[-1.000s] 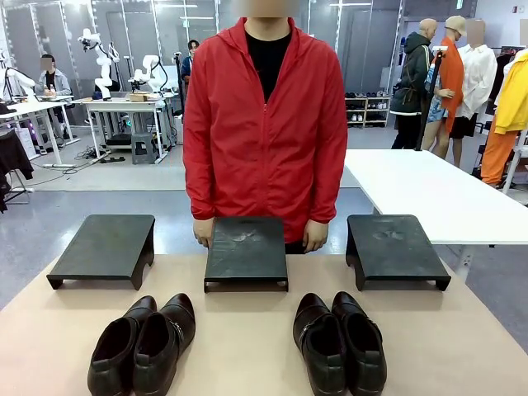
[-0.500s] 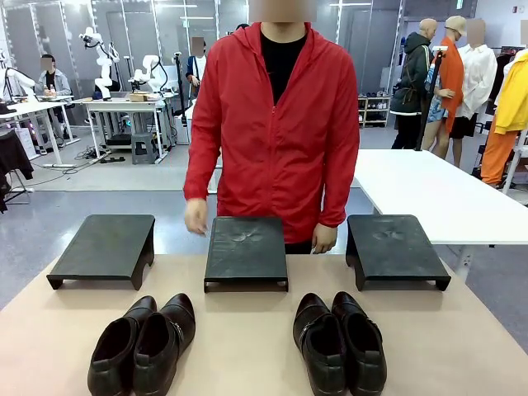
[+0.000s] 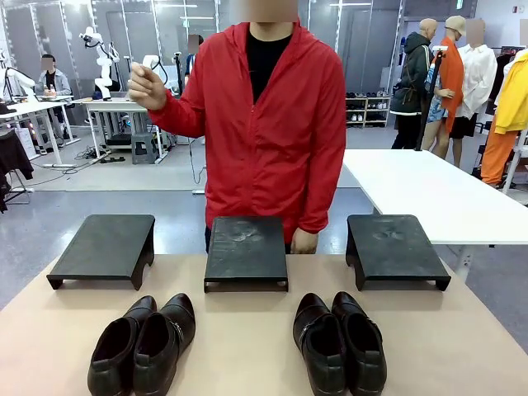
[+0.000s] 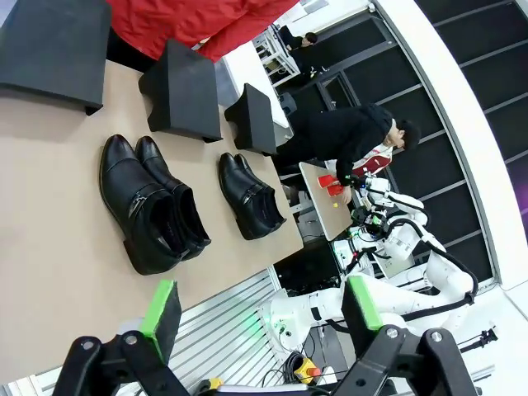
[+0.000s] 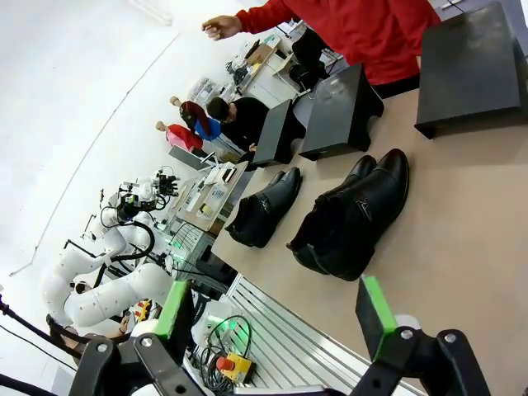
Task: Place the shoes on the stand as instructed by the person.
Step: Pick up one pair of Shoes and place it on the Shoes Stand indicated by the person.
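You have the person (image 3: 276, 124) in a bright red zip-up hooded jacket (image 3: 243, 173), long sleeves, over a black T-shirt (image 3: 266, 59). Your left gripper (image 4: 262, 301) and right gripper (image 5: 276, 305) are black two-finger units with bright green pads (image 4: 162, 309) and round grey pivot screws (image 4: 388, 334) at the finger joints.

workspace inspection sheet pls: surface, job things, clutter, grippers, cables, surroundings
surface: tan tabletop, bare between the things
job's things: left stand, middle stand and right stand in a row at the far side, no shoes on them; left pair of shoes and right pair of shoes on the tabletop nearer the robot, toes toward the stands; person behind the middle stand, raised hand closed, lowered hand by that stand
clutter: nothing seen
grippers: left gripper open, holding nothing; right gripper open, holding nothing
cables: loose cables below the table's near edge
surroundings: white table far right; seated person at a workbench far left
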Tool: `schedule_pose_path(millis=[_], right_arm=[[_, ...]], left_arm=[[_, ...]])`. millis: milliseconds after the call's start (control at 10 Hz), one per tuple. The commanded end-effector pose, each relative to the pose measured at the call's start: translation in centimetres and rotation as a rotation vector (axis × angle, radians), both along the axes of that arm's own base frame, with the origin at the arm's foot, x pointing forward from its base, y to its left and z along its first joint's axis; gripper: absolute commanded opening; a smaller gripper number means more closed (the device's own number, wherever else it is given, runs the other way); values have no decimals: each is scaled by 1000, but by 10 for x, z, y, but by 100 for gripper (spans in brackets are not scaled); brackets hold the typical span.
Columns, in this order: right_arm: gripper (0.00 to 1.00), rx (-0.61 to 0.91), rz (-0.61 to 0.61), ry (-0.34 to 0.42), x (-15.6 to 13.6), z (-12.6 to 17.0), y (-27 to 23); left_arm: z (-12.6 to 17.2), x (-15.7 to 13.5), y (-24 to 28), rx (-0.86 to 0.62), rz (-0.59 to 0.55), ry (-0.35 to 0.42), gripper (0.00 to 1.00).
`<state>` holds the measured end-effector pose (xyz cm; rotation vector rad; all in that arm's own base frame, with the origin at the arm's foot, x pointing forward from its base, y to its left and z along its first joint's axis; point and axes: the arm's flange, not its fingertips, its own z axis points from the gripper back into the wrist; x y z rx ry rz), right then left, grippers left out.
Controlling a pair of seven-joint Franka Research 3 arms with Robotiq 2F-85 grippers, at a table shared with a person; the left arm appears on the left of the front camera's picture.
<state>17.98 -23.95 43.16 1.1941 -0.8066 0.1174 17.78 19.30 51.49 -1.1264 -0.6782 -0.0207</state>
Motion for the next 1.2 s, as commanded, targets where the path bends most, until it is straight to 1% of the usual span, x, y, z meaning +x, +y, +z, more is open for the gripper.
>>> schedule_pose_path(millis=[0,1100], right_arm=[[100,3,-3,-27,0,2,-1],[100,3,-3,-27,0,2,-1]], left_arm=[[3,1,-1,-7,-11,-21,100],[3,1,-1,-7,-11,-21,100]])
